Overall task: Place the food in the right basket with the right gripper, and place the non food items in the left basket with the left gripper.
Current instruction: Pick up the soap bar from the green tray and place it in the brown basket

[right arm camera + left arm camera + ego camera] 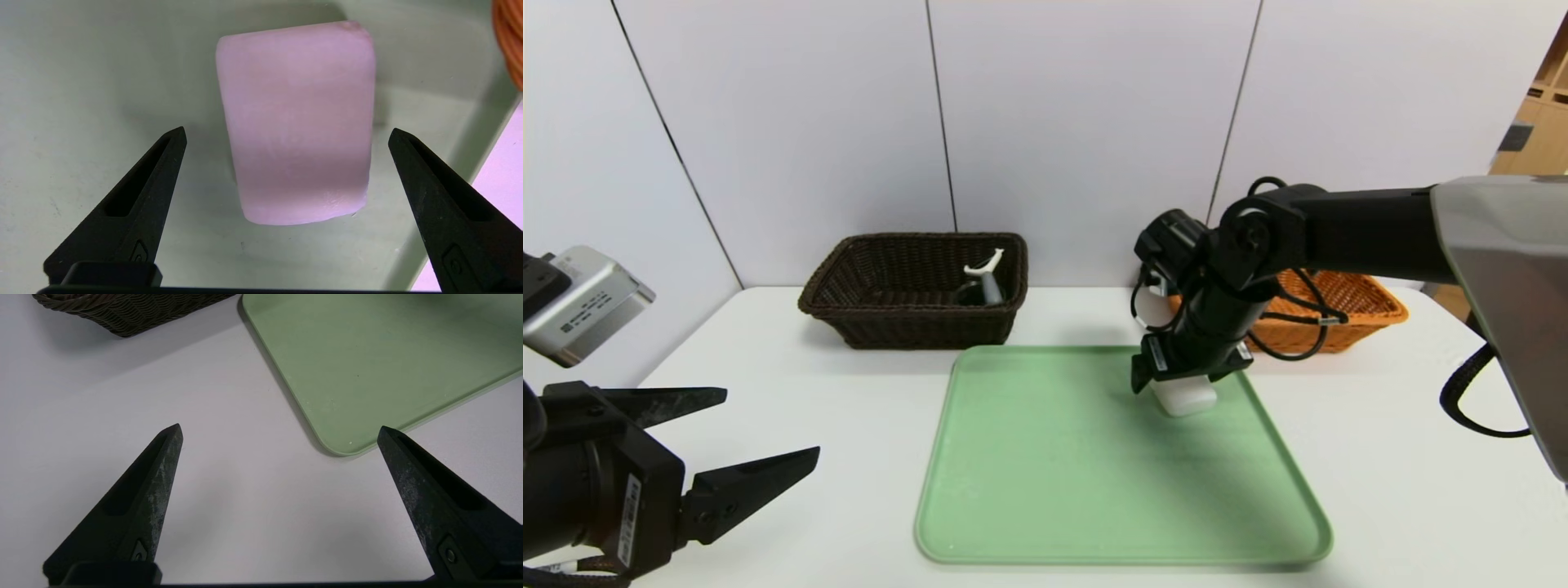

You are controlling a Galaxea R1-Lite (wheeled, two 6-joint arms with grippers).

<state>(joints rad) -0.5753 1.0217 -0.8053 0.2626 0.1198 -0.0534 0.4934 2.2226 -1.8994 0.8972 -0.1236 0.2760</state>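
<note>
Your right gripper [286, 134] hangs spread wide over the white rounded soap-like block [296, 122] on the pale green tray [1045, 490]; your left gripper [280, 430] idles wide apart.

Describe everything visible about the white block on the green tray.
The white block is a smooth, matte, soap-like bar with rounded corners and edges and no markings. It lies flat on the green tray, near the tray's far right side, close to the orange basket. The right gripper hovers over it, fingers open on either side, not touching.
</note>
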